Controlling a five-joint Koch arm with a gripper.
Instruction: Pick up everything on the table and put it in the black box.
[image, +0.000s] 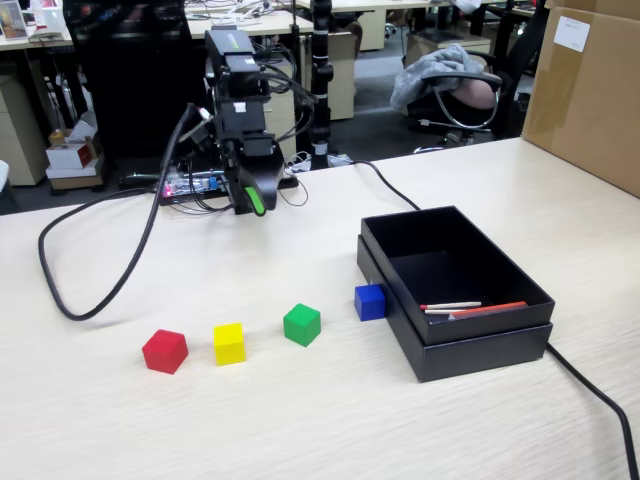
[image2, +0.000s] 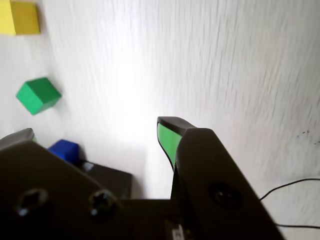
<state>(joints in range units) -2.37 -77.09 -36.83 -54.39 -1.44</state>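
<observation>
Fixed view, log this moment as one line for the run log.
gripper: raised behind cubes, empty | red cube, yellow cube, green cube, blue cube: on table | black box: holds only sticks

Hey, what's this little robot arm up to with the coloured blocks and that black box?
Nothing is being handled yet. The arm sits folded at the back of the table, its gripper holding nothing; whether it is open is hard to tell. Four cubes stand in a row on the table: red cube, yellow cube, green cube, and blue cube right beside the black box. The box holds only a few thin sticks, no cubes.
</observation>
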